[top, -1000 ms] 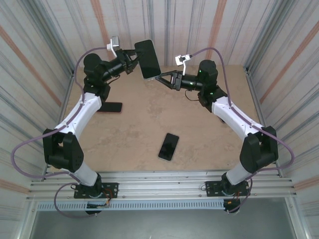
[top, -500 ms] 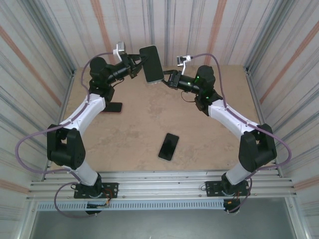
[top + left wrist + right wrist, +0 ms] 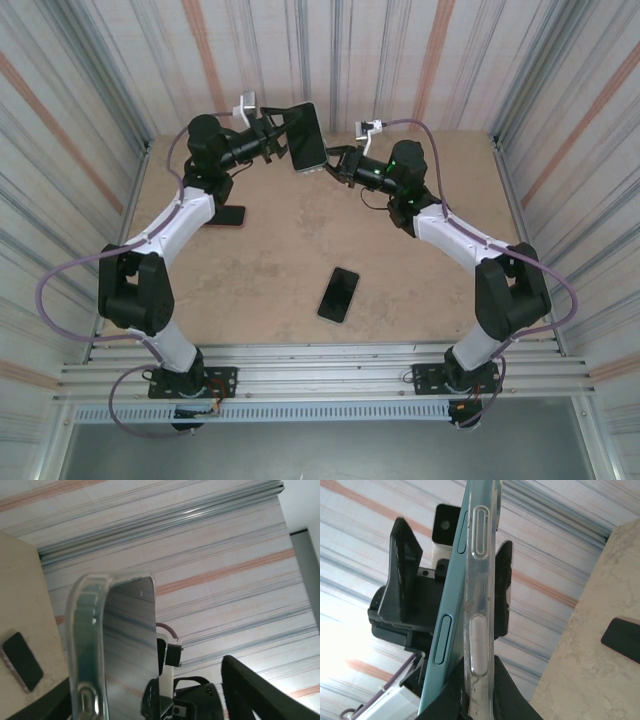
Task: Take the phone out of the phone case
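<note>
Phone [image 3: 307,135] in phone case [image 3: 480,595] above table [image 3: 270,260], right gripper [image 3: 479,692] clamped on its edge, left gripper [image 3: 286,138] spread wide

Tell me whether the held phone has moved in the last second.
Yes. The held phone drifted slightly right and down in the overhead view, toward the loose phone.
</note>
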